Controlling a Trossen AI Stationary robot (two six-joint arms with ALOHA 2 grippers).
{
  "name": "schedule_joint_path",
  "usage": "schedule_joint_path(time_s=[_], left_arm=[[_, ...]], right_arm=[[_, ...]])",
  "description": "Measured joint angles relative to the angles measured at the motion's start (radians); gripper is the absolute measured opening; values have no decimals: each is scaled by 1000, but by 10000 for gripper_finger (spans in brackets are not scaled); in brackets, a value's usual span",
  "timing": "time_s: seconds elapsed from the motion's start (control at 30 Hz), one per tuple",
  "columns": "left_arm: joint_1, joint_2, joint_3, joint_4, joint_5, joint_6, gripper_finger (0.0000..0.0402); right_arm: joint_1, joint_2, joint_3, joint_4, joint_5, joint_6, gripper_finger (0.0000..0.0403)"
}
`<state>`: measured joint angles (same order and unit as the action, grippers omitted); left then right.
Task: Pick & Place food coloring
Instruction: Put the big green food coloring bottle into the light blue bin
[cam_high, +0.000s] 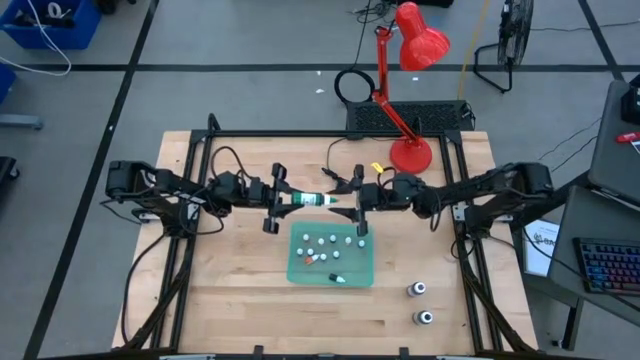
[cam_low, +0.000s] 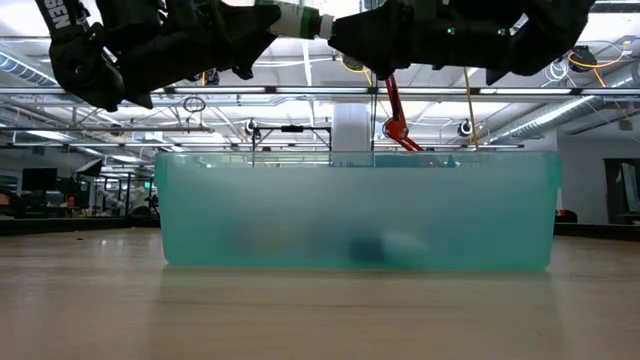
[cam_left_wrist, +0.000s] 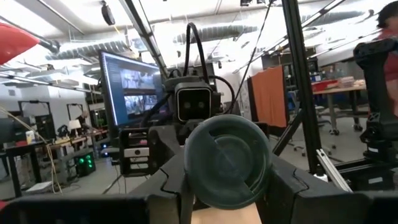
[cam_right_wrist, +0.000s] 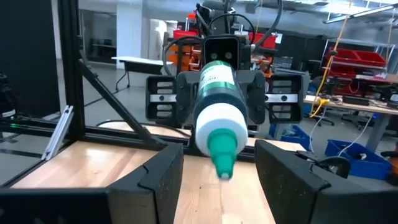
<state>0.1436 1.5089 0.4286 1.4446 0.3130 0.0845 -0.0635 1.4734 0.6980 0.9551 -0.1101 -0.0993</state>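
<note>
My left gripper (cam_high: 275, 199) is clamped on the base end of a larger dark-green-bodied, white-shouldered plastic bottle of food coloring (cam_high: 308, 200), held clear above the wooden table (cam_high: 230, 290) and just behind the translucent green rectangular tray (cam_high: 366, 277). The bottle lies level, its long axis running straight across from my left side to my right, nozzle end pointing at my right gripper (cam_high: 360, 209). In the right wrist view the green-tipped nozzle (cam_right_wrist: 221, 152) comes head-on between that gripper's two dark fingers (cam_right_wrist: 155, 180), which stand apart on either side and touch neither the nozzle nor the white shoulder. I judge this a hand-over in mid-air: the right gripper is the nearer free one, and the coming move turns on it advancing along the bottle's axis and closing on the front end before my left lets go. Any misalignment off that axis would put a finger against the nozzle rather than beside it. The tray already holds about a dozen tiny white-capped bottles (cam_high: 322, 241), one showing red and one green. Two further dark-bodied, white-topped bottles (cam_high: 416, 290) stand upright on the table on my right side, well apart from both grippers. From the low view both arms hang above the tray's rim; the tray's frosted wall hides its contents there.
</note>
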Motion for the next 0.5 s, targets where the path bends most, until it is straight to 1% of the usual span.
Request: schedule_joint_path(time_s=[0.2,0.5], left_arm=[[0,0,0,-8,0,-1,128],[0,0,0,-29,0,-5,128]], right_arm=[[0,64,56,11,0,-18,187],[0,64,76,-24,0,-46,187]])
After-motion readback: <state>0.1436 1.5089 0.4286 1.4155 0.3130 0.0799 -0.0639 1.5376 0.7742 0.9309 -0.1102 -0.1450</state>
